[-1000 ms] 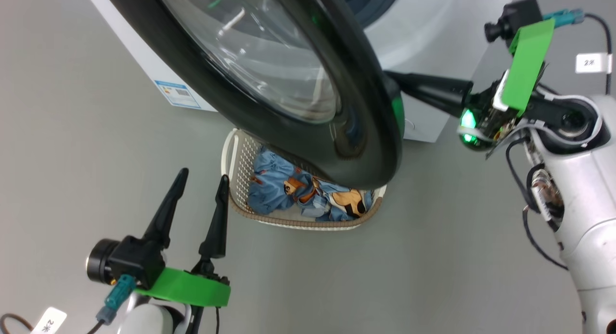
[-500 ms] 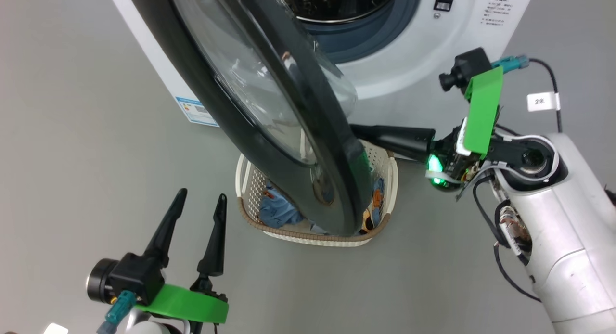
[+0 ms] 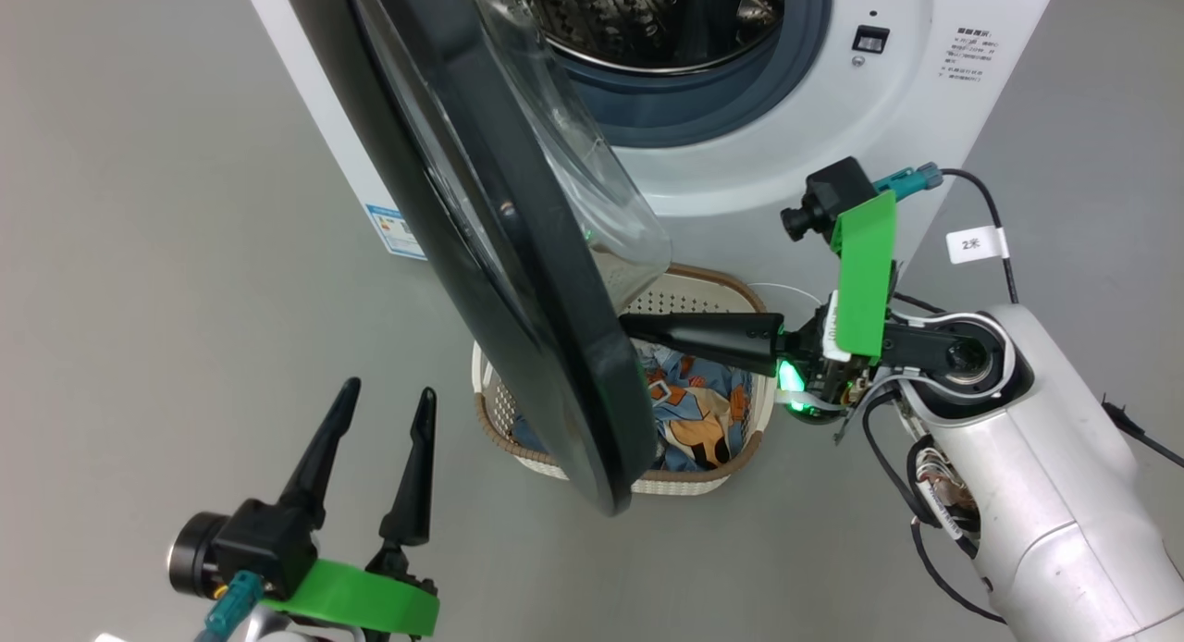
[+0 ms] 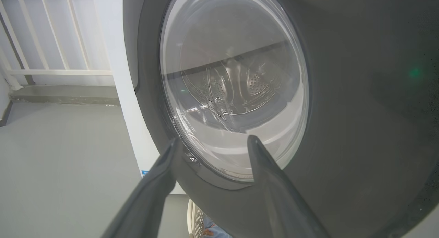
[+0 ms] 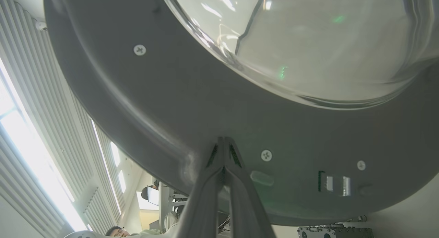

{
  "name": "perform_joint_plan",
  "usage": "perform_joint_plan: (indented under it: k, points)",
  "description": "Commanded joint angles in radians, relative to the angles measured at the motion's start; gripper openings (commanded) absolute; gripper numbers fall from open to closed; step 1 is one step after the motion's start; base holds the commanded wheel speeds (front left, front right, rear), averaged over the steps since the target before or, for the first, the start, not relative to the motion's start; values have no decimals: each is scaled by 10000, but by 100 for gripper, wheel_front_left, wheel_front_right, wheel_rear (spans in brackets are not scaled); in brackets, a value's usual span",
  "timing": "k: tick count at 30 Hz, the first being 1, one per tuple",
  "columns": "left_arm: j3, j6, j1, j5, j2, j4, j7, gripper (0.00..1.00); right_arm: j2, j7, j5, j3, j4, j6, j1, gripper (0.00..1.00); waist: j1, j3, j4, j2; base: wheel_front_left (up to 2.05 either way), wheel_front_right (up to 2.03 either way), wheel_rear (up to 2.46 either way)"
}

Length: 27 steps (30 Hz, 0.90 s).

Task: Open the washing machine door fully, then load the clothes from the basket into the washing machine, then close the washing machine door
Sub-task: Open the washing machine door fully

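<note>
Here the right gripper (image 3: 627, 327), fingers pressed together and empty, touches the inner rim of the round black-rimmed glass door (image 3: 555, 346), which stands half open above the cream perforated basket (image 3: 689, 483). Near left, the left gripper (image 3: 388, 389) gapes empty.

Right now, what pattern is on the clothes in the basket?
The clothes are light blue with orange-brown bears, best in the head view.

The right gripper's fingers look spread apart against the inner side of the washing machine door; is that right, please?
Not quite: the right wrist view shows the right gripper with its fingers shut together, not spread, against the inner side of the washing machine door.
</note>
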Motion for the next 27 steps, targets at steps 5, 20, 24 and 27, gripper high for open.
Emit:
perform_joint_plan:
  k: [5, 20, 24, 27]
  points:
    - [303, 1, 79, 54, 158, -148, -63, 100, 309, -158, 108, 221, -365, 48, 167, 0, 0, -134, -52, 0, 0, 0, 0]
    - [905, -152, 177, 174, 159, 52, -63, 100, 119, -1965, -564, -839, -1098, 48, 1168, 100, 0, -597, -1115, 0, 0, 0, 0]
    - [1115, -196, 225, 220, 183, 69, -63, 100, 66, -2846, -808, -1154, -1415, 48, 1497, 100, 0, -674, -1356, 0, 0, 0, 0]
    - [1274, -221, 281, 247, 196, 64, -63, 100, 60, -3683, -937, -1435, -1607, 48, 1759, 100, 0, -746, -1520, 0, 0, 0, 0]
